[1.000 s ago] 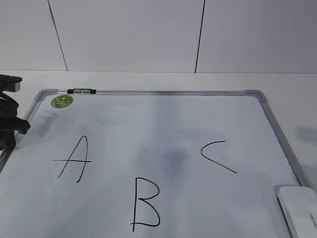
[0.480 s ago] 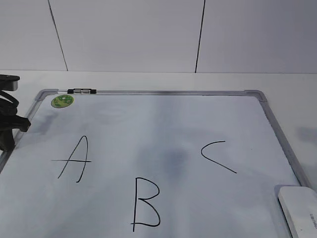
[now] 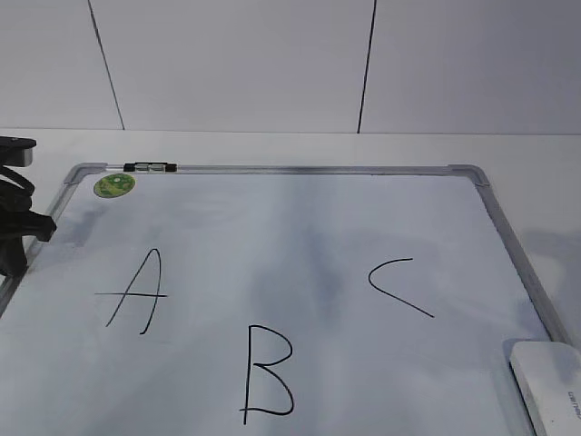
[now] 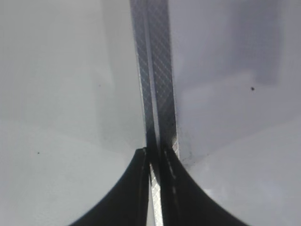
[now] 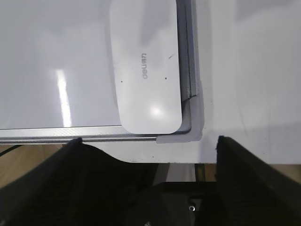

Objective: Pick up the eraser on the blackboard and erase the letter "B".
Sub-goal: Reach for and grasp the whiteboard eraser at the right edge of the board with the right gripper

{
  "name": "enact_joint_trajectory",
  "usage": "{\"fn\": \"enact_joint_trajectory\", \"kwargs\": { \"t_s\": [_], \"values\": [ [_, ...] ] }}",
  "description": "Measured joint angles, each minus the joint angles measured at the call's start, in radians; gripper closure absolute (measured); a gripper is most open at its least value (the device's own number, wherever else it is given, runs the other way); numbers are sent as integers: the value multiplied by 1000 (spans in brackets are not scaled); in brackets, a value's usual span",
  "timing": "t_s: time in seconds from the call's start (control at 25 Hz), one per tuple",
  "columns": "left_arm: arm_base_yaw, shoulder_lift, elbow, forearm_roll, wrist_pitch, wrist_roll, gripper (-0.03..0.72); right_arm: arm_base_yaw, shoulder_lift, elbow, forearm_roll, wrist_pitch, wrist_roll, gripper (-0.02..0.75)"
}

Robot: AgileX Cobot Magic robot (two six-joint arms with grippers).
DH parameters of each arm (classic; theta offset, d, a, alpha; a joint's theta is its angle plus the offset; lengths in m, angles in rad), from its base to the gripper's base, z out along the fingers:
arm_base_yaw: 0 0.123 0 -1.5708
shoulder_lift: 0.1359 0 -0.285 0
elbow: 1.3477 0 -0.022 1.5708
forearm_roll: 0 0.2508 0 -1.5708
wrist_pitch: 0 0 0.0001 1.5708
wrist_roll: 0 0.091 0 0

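The blackboard [image 3: 318, 218] lies flat, with a black "B" [image 3: 263, 368] at its front middle. The white eraser [image 3: 549, 386] lies on the board's front right corner. In the right wrist view the eraser [image 5: 146, 70] shows its grey lettering beside the board's grey corner piece [image 5: 195, 127]. My right gripper [image 5: 148, 141] is open and empty, just off the board's edge in front of the eraser. It is out of the exterior view. My left gripper [image 3: 14, 245] is at the board's left edge. Its jaws [image 4: 155, 153] are shut on the silver frame [image 4: 153, 70].
A black "A" [image 3: 136, 292] is left of the "B" and a black "C" [image 3: 390, 282] is to its right. A green sticker [image 3: 114, 185] and a black-silver clip [image 3: 149, 167] are at the back left corner. A white wall stands behind the table.
The left gripper has closed on the frame. A faint shadow has grown at the right edge of the board. The eraser and letters have not moved.
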Motion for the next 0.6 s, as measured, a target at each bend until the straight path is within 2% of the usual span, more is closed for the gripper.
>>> {"fn": "enact_joint_trajectory", "kwargs": {
  "t_s": [0.6],
  "values": [
    [0,0,-2,0,2,0,671,0,372,-4,-2,-96,-69,58]
  ]
}}
